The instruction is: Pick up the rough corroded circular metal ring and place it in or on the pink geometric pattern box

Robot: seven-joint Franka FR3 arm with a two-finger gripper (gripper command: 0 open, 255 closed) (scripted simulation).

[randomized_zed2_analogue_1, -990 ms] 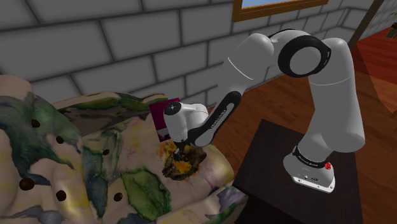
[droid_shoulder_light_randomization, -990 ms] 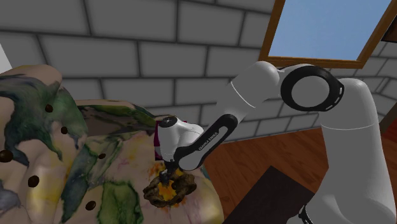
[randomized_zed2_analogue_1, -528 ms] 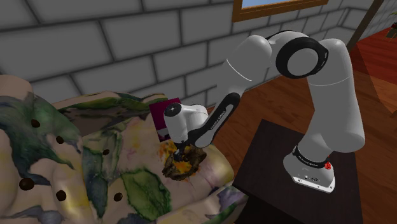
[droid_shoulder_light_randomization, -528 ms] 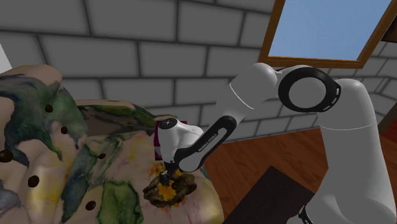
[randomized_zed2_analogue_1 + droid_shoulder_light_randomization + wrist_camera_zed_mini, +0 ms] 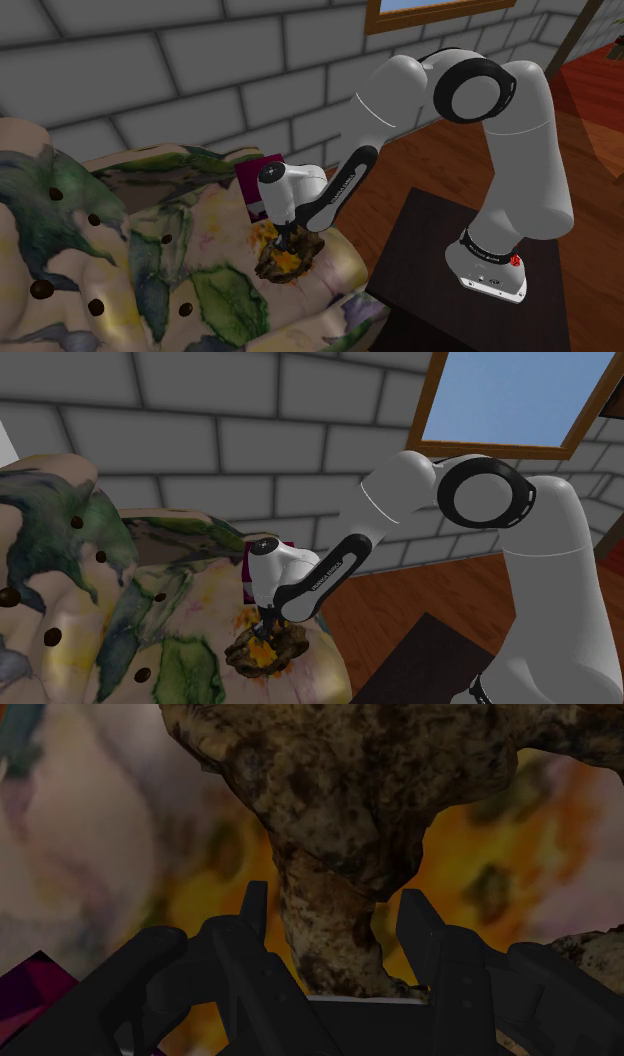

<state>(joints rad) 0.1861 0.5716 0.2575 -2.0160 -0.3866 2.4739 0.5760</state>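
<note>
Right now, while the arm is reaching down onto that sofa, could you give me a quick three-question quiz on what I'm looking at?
1. True or false: the black jaws are clamped shut on the rusty ring.
2. The ring lies on: A) the wood floor; B) the flowery cushion; C) the dark stand.
3. What colour is the box tucked behind the white arm?

Key:
1. False. The jaws stand apart, one on either side of a stretch of the ring.
2. B.
3. Dark pink.
</note>
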